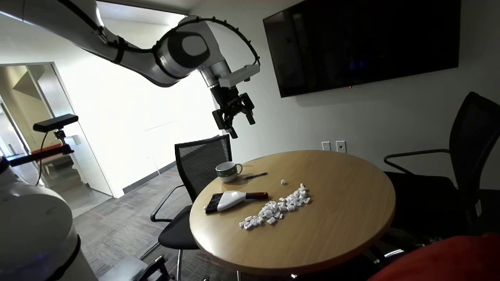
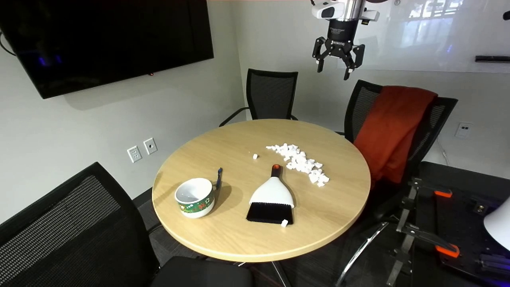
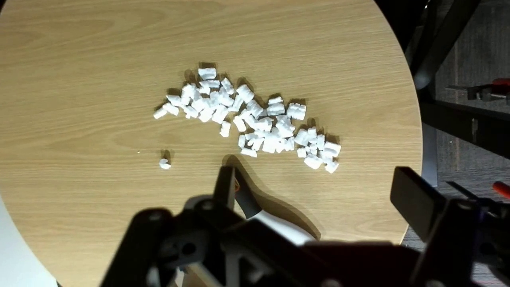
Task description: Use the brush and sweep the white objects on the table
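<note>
A brush with a black handle, white body and black bristles lies flat on the round wooden table (image 1: 343, 195); it shows in both exterior views, brush (image 1: 231, 200) and brush (image 2: 273, 193). Many small white pieces (image 2: 301, 161) lie in a long loose band beside the handle; they also show in the wrist view (image 3: 263, 123). A lone white piece (image 2: 255, 156) lies apart, and another (image 2: 284, 223) is at the bristles. My gripper (image 1: 243, 127) is open and empty, high above the table. In the wrist view the gripper (image 3: 316, 179) hides part of the brush (image 3: 281, 225).
A white and green mug (image 2: 195, 201) and a blue pen (image 2: 218, 178) stand and lie near the table's edge. Black chairs (image 1: 203, 160) surround the table, one with a red cloth (image 2: 392, 131). A large screen (image 1: 363, 43) hangs on the wall.
</note>
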You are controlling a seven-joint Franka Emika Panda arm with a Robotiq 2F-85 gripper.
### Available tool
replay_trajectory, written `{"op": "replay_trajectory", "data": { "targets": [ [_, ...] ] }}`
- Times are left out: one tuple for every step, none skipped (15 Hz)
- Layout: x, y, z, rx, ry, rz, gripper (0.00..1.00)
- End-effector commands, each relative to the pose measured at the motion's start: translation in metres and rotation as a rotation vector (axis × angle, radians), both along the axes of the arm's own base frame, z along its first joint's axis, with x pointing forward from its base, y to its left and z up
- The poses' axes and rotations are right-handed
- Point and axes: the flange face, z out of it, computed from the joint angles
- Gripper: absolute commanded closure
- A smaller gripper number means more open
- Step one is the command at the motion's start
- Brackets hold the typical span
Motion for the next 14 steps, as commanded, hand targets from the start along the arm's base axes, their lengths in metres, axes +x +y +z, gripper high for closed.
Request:
{"op": "replay_trajectory", "data": {
  "targets": [
    [0.001, 0.001, 0.001, -0.001, 0.0, 0.001, 0.0],
    [0.007, 0.0, 0.001, 0.067, 0.046, 0.029, 0.0],
    [0.012, -0.001, -0.003, 0.129, 0.078, 0.078, 0.0],
    [0.021, -0.004, -0.007, 0.172, 0.089, 0.118, 0.0],
    [0.029, -0.008, -0.012, 0.221, 0.103, 0.16, 0.0],
    [0.036, -0.01, -0.016, 0.263, 0.126, 0.199, 0.0],
    [0.044, -0.013, -0.022, 0.3, 0.147, 0.242, 0.0],
    [0.053, -0.017, -0.03, 0.335, 0.174, 0.285, 0.0],
    [0.061, -0.021, -0.038, 0.368, 0.2, 0.327, 0.0],
    [0.069, -0.024, -0.047, 0.398, 0.231, 0.369, 0.0],
    [0.078, -0.026, -0.057, 0.424, 0.262, 0.411, 0.0],
    [0.086, -0.028, -0.066, 0.448, 0.295, 0.453, 0.0],
    [0.094, -0.029, -0.078, 0.468, 0.329, 0.492, 0.0],
    [0.102, -0.028, -0.088, 0.486, 0.368, 0.532, 0.0]
  ]
}}
